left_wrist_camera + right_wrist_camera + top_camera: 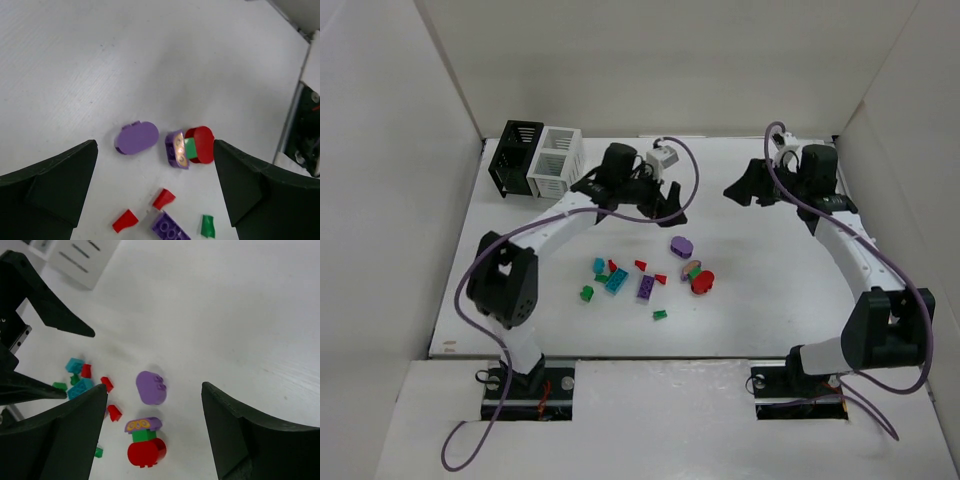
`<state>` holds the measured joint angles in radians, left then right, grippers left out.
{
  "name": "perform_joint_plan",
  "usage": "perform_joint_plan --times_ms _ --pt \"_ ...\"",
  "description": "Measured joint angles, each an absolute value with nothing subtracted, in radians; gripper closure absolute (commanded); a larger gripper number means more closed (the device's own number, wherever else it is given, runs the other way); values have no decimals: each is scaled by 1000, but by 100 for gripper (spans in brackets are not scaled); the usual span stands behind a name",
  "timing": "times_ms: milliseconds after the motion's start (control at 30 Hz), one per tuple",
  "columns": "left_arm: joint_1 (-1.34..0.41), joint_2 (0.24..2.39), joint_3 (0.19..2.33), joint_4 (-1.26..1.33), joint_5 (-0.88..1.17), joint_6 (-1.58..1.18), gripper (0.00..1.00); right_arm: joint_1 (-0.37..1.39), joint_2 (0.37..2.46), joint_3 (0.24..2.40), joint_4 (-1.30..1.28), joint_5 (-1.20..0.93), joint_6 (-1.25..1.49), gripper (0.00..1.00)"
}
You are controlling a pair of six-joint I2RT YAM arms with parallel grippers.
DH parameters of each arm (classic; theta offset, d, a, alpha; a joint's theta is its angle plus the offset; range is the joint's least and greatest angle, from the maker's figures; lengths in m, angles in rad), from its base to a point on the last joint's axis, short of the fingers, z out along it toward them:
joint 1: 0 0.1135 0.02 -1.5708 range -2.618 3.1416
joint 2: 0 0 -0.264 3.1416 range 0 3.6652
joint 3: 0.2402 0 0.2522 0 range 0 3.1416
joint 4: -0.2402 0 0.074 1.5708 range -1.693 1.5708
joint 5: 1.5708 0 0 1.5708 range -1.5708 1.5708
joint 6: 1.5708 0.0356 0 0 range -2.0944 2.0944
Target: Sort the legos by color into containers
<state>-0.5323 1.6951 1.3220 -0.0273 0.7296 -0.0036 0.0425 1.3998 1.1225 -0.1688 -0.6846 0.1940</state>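
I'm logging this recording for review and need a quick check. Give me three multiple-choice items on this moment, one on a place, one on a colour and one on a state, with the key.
1. Where do the black container and the white container stand on the table?
A. Side by side at the far left corner
B. At the near right edge
C. In the middle of the table

2. What colour is the flat oval lego lying just beyond the other legos?
A. Yellow
B. Purple
C. White

3. What state are the left gripper and the right gripper in?
A. Both open, holding nothing
B. Left shut on a red brick
C. Right shut on a bin

Key:
1 A: the top view shows them next to each other at the far left corner.
2 B: both wrist views show it purple.
3 A: each wrist view shows its fingers spread wide and gripping nothing.
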Motion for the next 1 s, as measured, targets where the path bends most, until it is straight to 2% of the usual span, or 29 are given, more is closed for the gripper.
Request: perform_joint_plan --times_ms 167,400,1000 --pt "-603 1928 1570 -166 513 8 0 39 1398 1122 -306 -499 152 16" --pt "-677 2041 1631 -295 293 -11 0 31 1340 1087 -393 -306 128 14" --pt "-775 2211 1826 -481 20 -481 2 31 1343 1024 -432 -224 128 14"
